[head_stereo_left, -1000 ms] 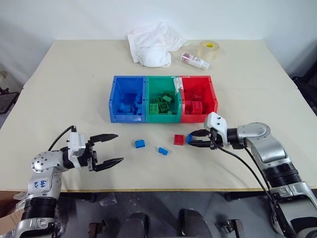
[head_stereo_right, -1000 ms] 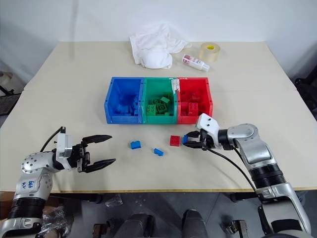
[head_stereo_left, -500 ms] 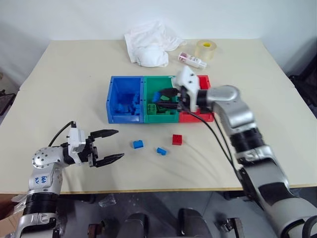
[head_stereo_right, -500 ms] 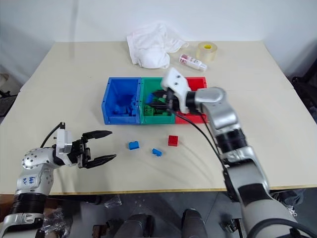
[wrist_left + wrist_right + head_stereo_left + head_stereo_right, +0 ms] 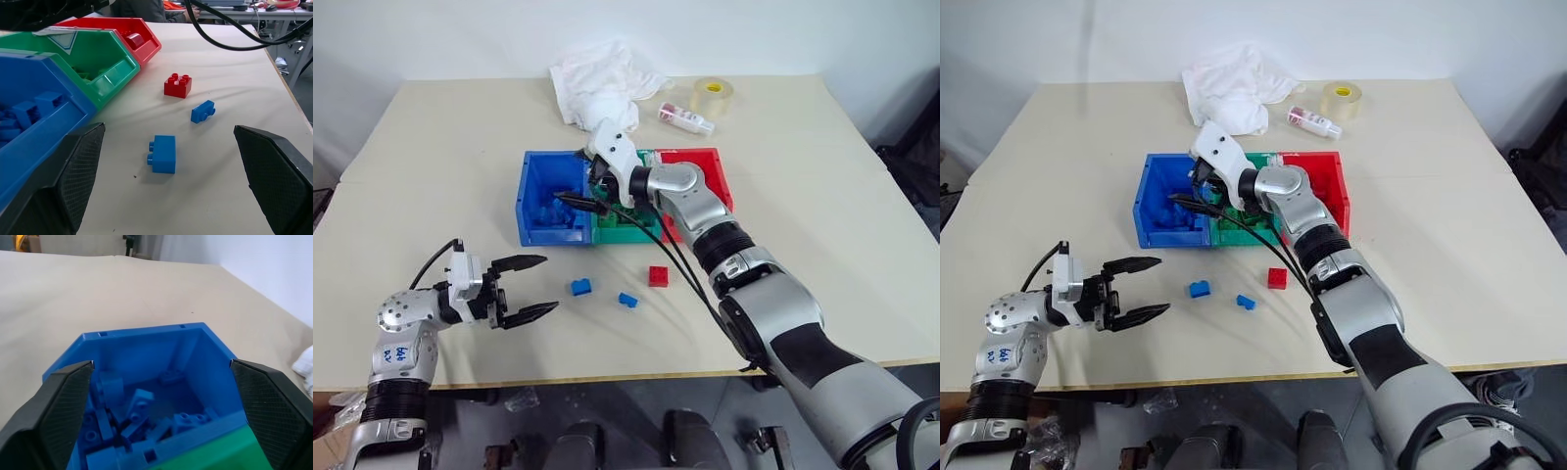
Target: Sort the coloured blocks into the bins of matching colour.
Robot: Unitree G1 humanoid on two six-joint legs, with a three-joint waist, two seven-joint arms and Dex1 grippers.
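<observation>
The three joined bins stand mid-table: blue bin, green bin, red bin. Several blue bricks lie inside the blue one. My right gripper hovers over the blue bin, open, with nothing between its fingers. In front of the bins, two blue blocks and a red block lie on the table. My left gripper hangs open near the front left, a short way left of the nearer blue block.
At the table's back lie a white cloth, a clear tape roll and a small white bottle. My right arm reaches across the green and red bins, its cables drooping beside the red block.
My right gripper carried a blue block up from the table, leftward over the green bin to the blue bin, then opened; the block is out of its fingers. The left gripper stayed put.
</observation>
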